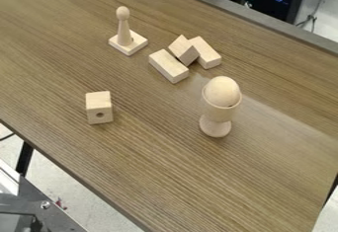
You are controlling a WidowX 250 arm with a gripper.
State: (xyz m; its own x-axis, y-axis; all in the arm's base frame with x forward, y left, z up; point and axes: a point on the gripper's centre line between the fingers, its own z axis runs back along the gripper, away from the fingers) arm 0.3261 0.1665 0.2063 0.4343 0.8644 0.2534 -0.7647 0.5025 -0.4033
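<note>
**Dark hardware in the lower-left corner!**

And down in that corner, folks, there's a dark grey plate [56, 209], slanting in low, with a round bolt head [45, 205] catching the light and a black fitting [23, 222] right at the edge. Could be part of the robot's mounting, but it's cut off, so that's a cautious call; the arm's pose can't be judged from here.

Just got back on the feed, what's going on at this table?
Nothing is being handled right now; the wooden pieces all rest on the table. The egg sits in the upright cup. The peg stands on its square base. Between two lying blocks, the near one and the far one, sits a tilted block. The block with a hole stands apart.
</note>
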